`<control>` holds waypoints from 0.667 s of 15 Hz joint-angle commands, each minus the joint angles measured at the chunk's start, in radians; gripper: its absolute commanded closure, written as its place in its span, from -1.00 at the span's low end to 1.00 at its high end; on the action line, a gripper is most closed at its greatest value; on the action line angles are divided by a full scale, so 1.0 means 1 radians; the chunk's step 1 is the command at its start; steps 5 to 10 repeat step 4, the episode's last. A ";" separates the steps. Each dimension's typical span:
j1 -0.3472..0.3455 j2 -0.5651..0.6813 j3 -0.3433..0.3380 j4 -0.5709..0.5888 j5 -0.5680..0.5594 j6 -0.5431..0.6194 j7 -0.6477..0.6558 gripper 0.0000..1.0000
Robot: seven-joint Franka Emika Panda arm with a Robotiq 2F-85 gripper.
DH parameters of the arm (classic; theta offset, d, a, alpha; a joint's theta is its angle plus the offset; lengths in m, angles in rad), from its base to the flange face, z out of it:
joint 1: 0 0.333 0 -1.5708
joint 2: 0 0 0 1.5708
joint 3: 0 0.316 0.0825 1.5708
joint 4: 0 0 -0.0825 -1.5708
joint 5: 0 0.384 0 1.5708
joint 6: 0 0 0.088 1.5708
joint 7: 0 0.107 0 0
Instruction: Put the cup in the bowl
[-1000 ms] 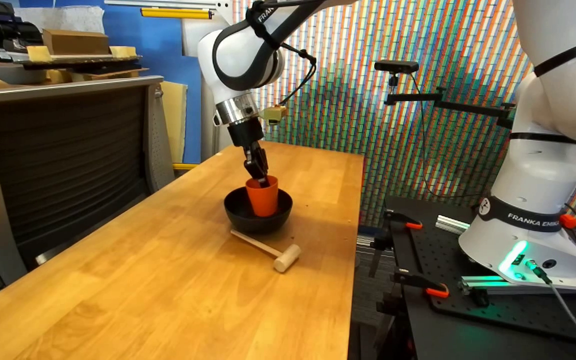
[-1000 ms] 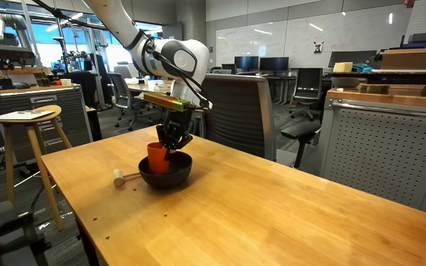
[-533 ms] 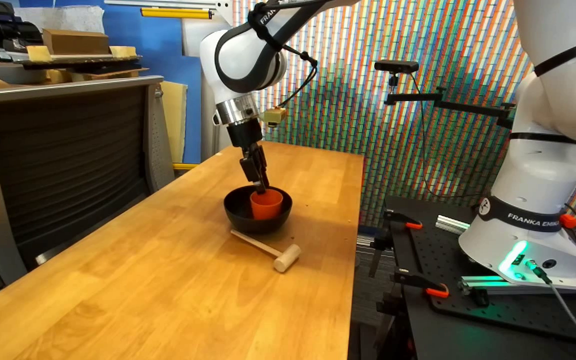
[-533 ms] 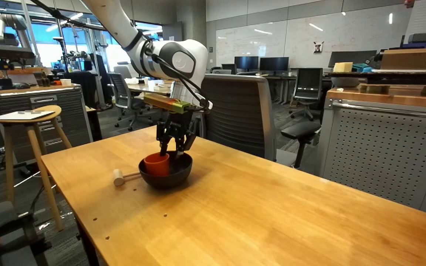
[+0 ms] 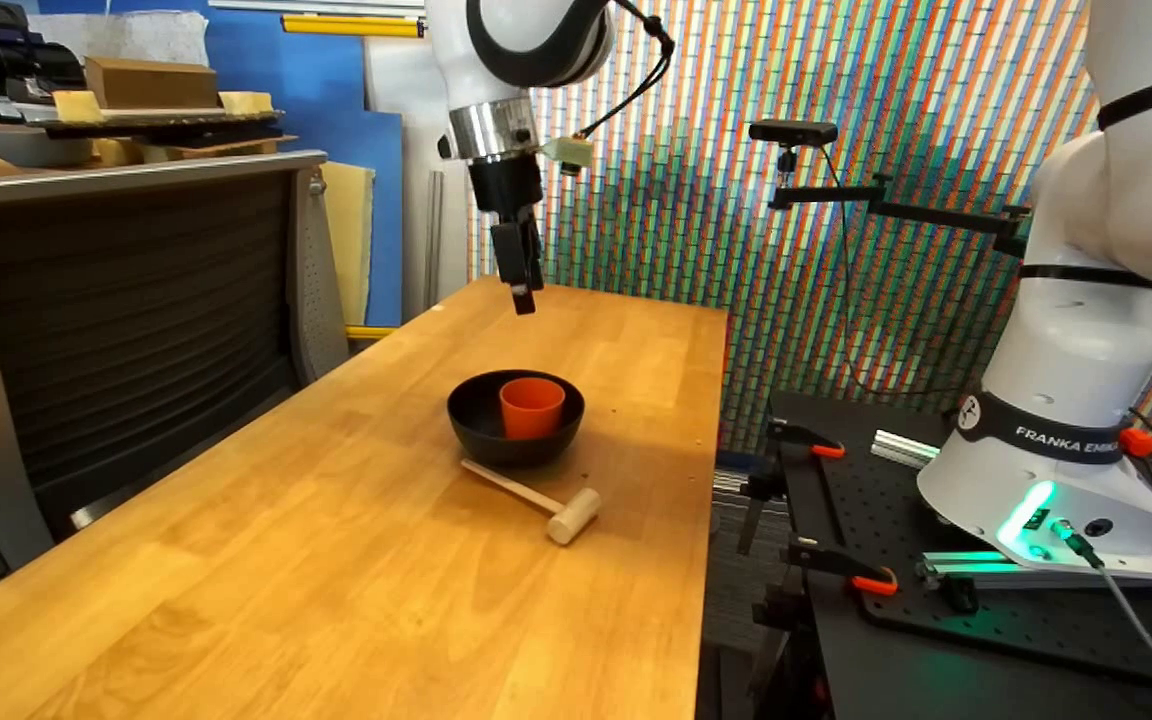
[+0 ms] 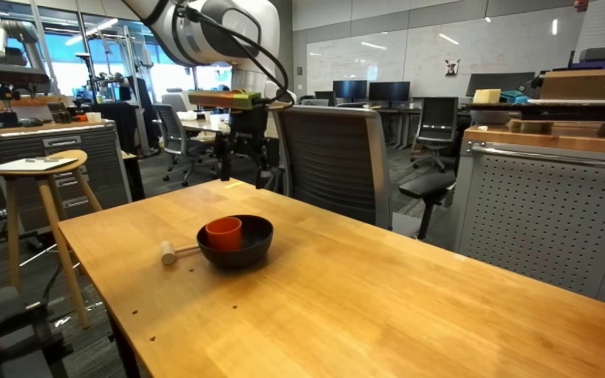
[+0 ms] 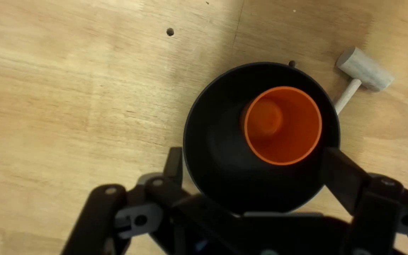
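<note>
While seemingly upright, cup (image 7: 282, 125) inside bowl (image 7: 221, 145).

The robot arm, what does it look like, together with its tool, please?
The arm is white and rounded, with dark trim, a shiny silver wrist collar and a black cable. A black base band reads FRANKA EMIKA; below it glows a green light. The black tool has two jointed fingers.

Gripper (image 6: 242, 181) with fingers (image 6: 225, 169) parted, orange cup (image 6: 224, 239) in black bowl (image 6: 238, 258) below fingers, wooden mallet (image 6: 168, 253) lower than fingers, beside bowl
</note>
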 commanded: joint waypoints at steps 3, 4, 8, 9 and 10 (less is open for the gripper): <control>0.012 -0.122 -0.010 -0.083 0.003 -0.010 -0.001 -1.00; 0.012 -0.141 -0.010 -0.099 0.003 -0.010 -0.001 -1.00; 0.012 -0.141 -0.010 -0.099 0.003 -0.010 -0.001 -1.00; 0.012 -0.141 -0.010 -0.099 0.003 -0.010 -0.001 -1.00; 0.012 -0.141 -0.010 -0.099 0.003 -0.010 -0.001 -1.00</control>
